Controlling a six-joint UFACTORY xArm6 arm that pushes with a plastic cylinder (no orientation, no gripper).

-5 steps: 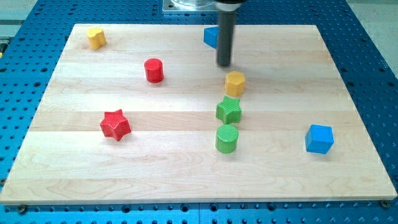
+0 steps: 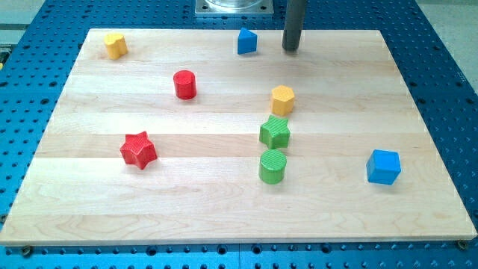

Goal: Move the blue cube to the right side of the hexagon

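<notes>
The blue cube (image 2: 384, 167) sits near the board's right edge, in the lower half. The yellow hexagon (image 2: 282, 100) stands at the board's centre right, well to the cube's upper left. My tip (image 2: 291, 49) is near the board's top edge, above and slightly right of the hexagon and far from the cube. It touches no block.
A blue triangular block (image 2: 246, 41) lies left of my tip. A green star (image 2: 275, 133) and a green cylinder (image 2: 272, 166) stand just below the hexagon. A red cylinder (image 2: 184, 84), a red star (image 2: 138, 149) and a yellow block (image 2: 115, 45) are on the left half.
My tip has moved toward the view's top and slightly right, away from the hexagon, uncovering the blue triangular block. That block has moved slightly left; no other block has moved.
</notes>
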